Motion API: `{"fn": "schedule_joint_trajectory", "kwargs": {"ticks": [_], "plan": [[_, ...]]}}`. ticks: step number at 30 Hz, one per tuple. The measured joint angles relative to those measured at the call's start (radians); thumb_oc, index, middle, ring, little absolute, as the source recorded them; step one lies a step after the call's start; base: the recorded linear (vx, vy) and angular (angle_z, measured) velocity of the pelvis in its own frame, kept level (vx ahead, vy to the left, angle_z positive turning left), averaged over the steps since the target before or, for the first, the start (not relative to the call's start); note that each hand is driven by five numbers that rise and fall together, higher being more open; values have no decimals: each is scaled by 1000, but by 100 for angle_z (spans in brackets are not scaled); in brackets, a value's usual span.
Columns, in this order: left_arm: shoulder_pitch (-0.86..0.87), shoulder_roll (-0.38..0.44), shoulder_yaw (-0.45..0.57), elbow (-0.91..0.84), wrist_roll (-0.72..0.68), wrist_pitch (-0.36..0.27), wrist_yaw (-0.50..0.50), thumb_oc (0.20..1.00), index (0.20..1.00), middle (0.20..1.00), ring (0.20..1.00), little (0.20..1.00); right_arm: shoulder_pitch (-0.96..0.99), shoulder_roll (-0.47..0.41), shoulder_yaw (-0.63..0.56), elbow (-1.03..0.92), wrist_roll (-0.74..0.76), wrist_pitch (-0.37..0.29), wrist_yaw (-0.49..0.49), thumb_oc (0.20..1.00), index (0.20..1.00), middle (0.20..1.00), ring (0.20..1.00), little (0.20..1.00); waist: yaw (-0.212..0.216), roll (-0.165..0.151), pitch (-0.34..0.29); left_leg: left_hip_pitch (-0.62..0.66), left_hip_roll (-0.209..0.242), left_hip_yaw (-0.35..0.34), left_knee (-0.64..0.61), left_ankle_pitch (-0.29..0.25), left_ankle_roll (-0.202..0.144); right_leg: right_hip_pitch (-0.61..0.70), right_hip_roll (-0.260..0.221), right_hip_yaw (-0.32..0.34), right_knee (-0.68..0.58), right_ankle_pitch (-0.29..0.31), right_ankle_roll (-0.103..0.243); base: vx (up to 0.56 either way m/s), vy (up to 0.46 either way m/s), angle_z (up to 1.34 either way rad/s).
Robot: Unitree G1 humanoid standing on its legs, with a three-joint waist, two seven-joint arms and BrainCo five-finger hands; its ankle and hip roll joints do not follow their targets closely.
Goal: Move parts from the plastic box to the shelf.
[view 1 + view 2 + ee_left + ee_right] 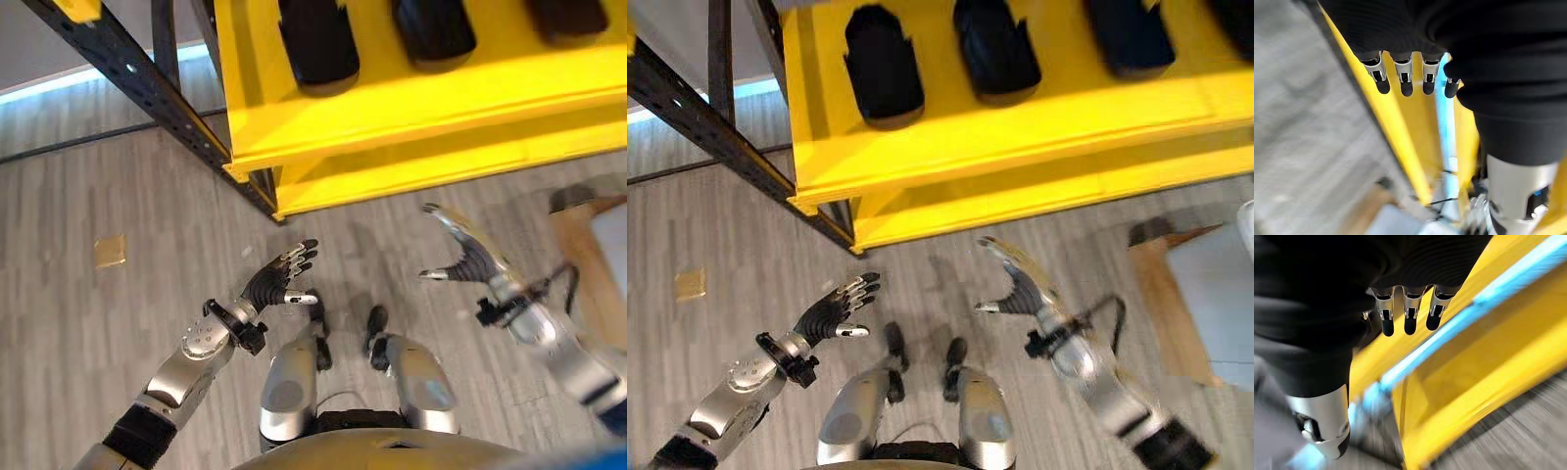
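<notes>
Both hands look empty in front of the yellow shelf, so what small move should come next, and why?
Probably turn toward the pale plastic box on the robot's right. The left hand and right hand hang open, holding nothing, while black parts already sit on the yellow shelf; another part must be fetched.

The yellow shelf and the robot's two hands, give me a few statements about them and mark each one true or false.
1. Black parts already sit on the yellow shelf. True.
2. The left hand holds a black part. False: its fingers are straight and it holds nothing.
3. The right hand is open above the floor. True.
4. The shelf stands behind the robot. False: it is in front, beyond both hands.
5. Both hands rest on the shelf. False: both hang in the air short of it.
</notes>
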Motion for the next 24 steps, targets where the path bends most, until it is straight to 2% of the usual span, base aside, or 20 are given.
{"fn": "schedule_joint_trajectory", "kwargs": {"ticks": [1,2,3,6,8,10,13,19,24], "plan": [[30,-8,-3,0,-7,2,-2,1000,1000,1000,1000,1000,41,13,-14,17,57,-39,7,1000,1000,1000,1000,1000,-11,-11,-44,18,0,8,-17,-1,-1,17,5,6,-20,3,4,183,37,-26],[75,-42,-2,0,-41,12,-8,1000,1000,1000,1000,1000,115,82,-56,35,133,-99,22,1000,1000,1000,1000,1000,-24,-10,-109,66,-3,14,-48,-1,0,75,16,10,-71,24,3,86,54,-16],[98,-63,3,0,-60,13,-12,1000,1000,1000,1000,1000,138,117,-60,45,174,-123,40,1000,1000,1000,1000,1000,-32,-6,-152,75,-6,17,-66,-3,-2,92,19,13,-95,28,7,32,62,-9],[121,-126,6,11,-140,11,-38,1000,1000,1000,1000,1000,131,172,-59,94,286,-159,104,1000,1000,1000,1000,1000,-43,17,-227,91,-14,19,-81,1,2,111,20,13,-132,41,15,-10,43,-1],[116,-167,13,30,-171,10,-45,1000,1000,1000,1000,1000,96,222,-58,175,344,-156,128,1000,1000,1000,1000,1000,-42,27,-240,116,-19,19,-88,-1,3,138,19,13,-149,44,18,-3,40,2],[120,-183,15,52,-199,5,-44,1000,1000,1000,1000,1000,91,223,-59,185,372,-141,146,1000,1000,1000,1000,1000,-39,36,-260,119,-22,19,-99,0,3,140,20,12,-157,47,20,-35,38,1],[139,-185,16,54,-207,-11,-44,1000,1000,1000,1000,1000,92,225,-60,184,388,-134,156,1000,1000,1000,1000,1000,-40,33,-273,119,-22,19,-100,0,3,147,22,12,-171,55,21,-55,36,-1],[132,-199,16,77,-236,-31,-45,1000,1000,1000,1000,1000,64,261,-59,194,419,-65,199,1000,1000,1000,1000,1000,-42,7,-311,120,-24,26,-107,0,4,157,24,17,-201,72,26,-41,31,-2],[137,-200,32,100,-236,-32,-48,1000,1000,1000,1000,1000,66,265,-53,215,425,-42,212,1000,1000,1000,1000,1000,-43,13,-316,118,-28,29,-110,-5,1,155,21,20,-205,75,32,0,0,0]]}}
